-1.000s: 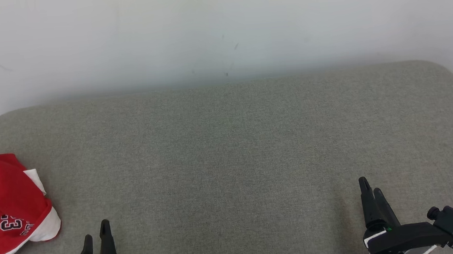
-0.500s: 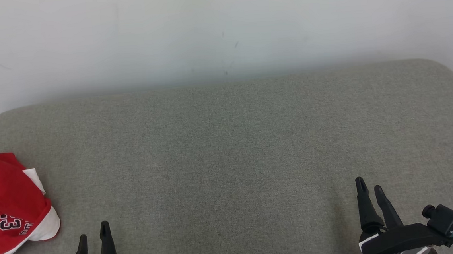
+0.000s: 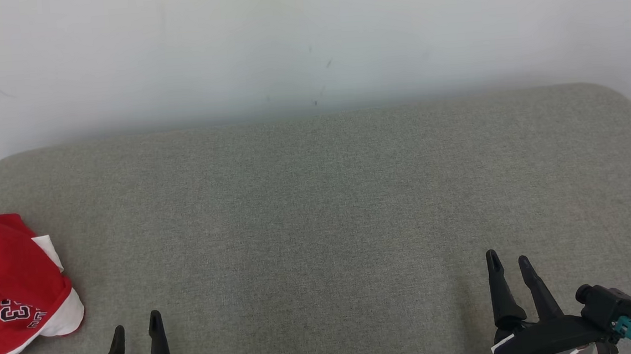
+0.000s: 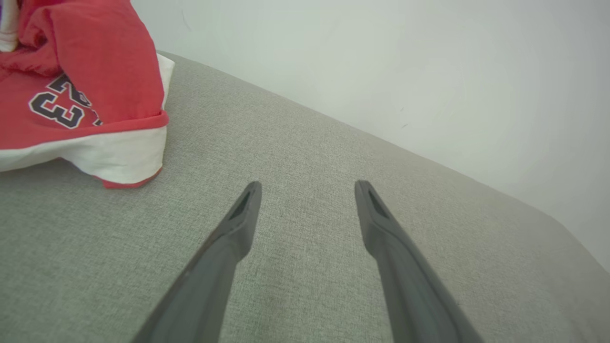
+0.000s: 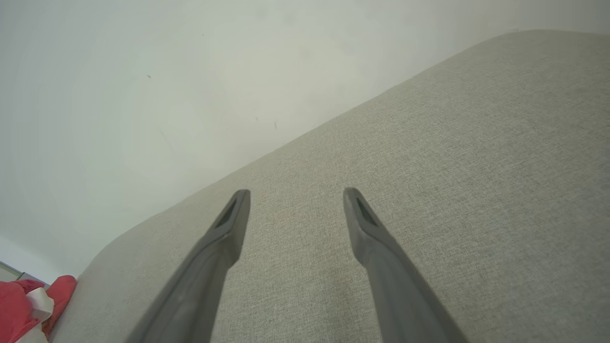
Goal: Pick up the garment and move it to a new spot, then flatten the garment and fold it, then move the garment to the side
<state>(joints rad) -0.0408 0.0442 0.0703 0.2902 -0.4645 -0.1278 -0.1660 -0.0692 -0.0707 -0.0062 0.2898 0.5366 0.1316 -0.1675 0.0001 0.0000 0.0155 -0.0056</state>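
— What's the left tool (image 3: 136, 323) doing?

— It's holding nothing. Its two dark fingers are spread apart and point away from the robot, low over the near side of the grey upholstered surface (image 3: 317, 199).

— And the right tool (image 3: 506, 257)?

— Much the same. It's released and empty, with its fingers parted over bare fabric towards the right end. The two tools are well apart from each other.

— Where's the garment (image 3: 12, 287)?

— It's at the left end of the surface, a crumpled red heap with white trim and dark, white-edged numerals printed on it. It lies to the left of the left tool, near but not touching. From that wrist's camera a strip of grey fabric shows between the fingertips and the white hem.

— And behind it all?

— A plain pale wall (image 3: 305, 33) with a few small dark marks runs along the back edge of the surface.
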